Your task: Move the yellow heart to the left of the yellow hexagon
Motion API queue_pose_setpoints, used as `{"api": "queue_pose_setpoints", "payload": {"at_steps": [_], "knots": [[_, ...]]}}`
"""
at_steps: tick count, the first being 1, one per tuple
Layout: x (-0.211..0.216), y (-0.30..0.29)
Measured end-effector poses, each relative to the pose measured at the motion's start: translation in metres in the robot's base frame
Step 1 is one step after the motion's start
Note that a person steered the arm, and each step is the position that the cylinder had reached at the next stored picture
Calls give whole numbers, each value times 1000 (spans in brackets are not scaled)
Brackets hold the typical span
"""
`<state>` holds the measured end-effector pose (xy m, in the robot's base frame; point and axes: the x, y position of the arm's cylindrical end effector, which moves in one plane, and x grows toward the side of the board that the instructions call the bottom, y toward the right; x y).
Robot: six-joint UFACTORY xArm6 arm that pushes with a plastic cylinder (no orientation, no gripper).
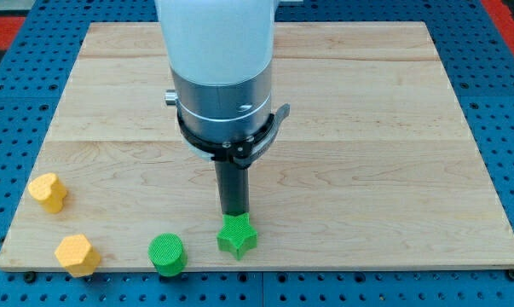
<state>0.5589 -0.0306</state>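
The yellow heart (48, 191) lies near the board's left edge. The yellow hexagon (77, 254) lies below it and a little to the view's right, at the bottom left corner. My tip (234, 213) is at the bottom middle of the board, just above a green star (237, 235) and touching or nearly touching it. The tip is far to the view's right of both yellow blocks.
A green cylinder (167, 253) sits between the hexagon and the star along the bottom edge. The wooden board (367, 128) rests on a blue perforated table. The arm's white and grey body (222, 77) hangs over the board's upper middle.
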Motion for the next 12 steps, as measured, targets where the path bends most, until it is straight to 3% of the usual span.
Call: {"api": "queue_pose_setpoints", "payload": {"at_steps": [3, 7, 12], "knots": [[-3, -11], [-82, -172], [-73, -216]]}}
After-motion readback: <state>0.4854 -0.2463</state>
